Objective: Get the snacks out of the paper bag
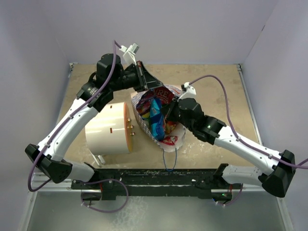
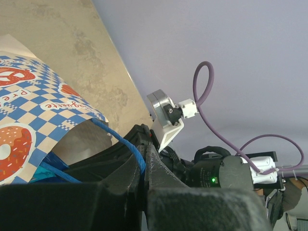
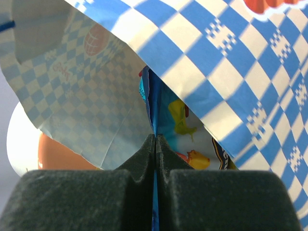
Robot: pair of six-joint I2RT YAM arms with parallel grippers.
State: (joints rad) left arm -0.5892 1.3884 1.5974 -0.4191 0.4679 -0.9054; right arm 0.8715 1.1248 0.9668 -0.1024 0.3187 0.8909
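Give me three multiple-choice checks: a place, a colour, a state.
1. From above, the white cylinder lies: A) left of the paper bag B) right of it C) inside it.
2. The right gripper pinches a packet edge coloured: A) green B) blue C) black.
3. The left gripper is: A) wide open B) shut on the cylinder C) shut on the blue cord handle.
A, top view shows it; B, blue between the fingers; C, fingers closed on cord.

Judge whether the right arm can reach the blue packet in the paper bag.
Likely yes: the left gripper holds the paper bag open, and the right gripper is shut on the edge of the blue packet.
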